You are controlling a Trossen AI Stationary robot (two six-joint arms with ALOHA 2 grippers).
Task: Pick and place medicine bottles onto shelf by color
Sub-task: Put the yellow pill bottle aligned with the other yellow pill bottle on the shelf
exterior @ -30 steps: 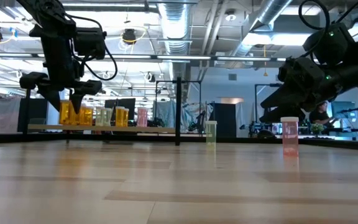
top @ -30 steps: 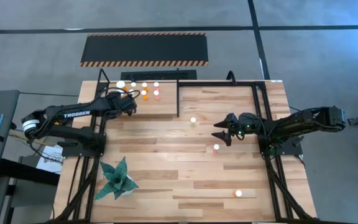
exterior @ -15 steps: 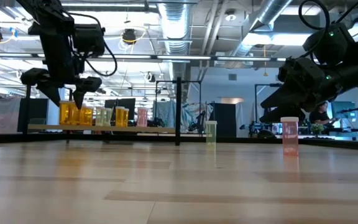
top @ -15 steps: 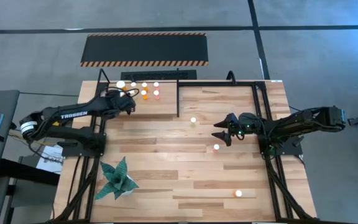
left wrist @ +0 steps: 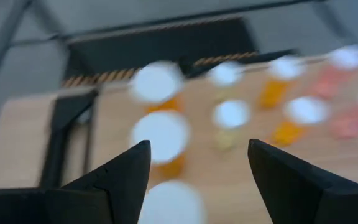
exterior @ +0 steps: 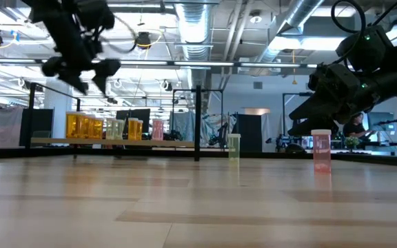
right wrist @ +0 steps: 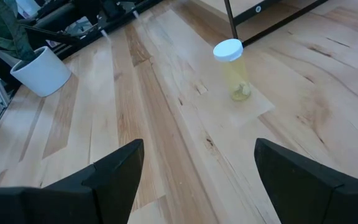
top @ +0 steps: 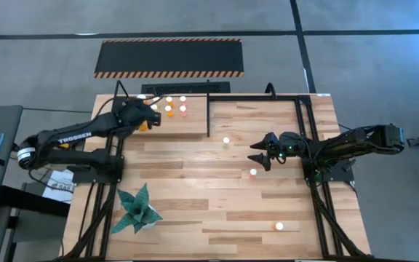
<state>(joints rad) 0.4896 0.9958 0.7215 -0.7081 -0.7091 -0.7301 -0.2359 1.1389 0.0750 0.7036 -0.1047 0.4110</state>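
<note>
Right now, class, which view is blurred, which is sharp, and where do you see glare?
Left wrist view: motion-blurred, the medicine bottles smeared, white caps soft. Right wrist view: sharp, the pale yellow bottle crisp on the wood grain. Low view: bright ceiling lights glare, and the arms show as dark silhouettes. High view: evenly lit, bottle caps tiny bright dots.

Table (top: 217,196): light wooden planks, smooth, with a faint satin sheen in the low view. Frame rails (top: 297,102): black metal, matt. Medicine bottles (exterior: 88,127) ahead of the left gripper (left wrist: 197,168): translucent plastic, orange to pinkish, with white matt caps. Bottle (right wrist: 234,70) ahead of the right gripper (right wrist: 197,168): pale yellowish clear plastic, white cap. Fingers (right wrist: 114,174): dark matt plastic. Pot (right wrist: 41,71) beyond the right gripper: white, smooth. Panel (top: 169,58) past the table: black, matt, hazard-striped edges.
</note>
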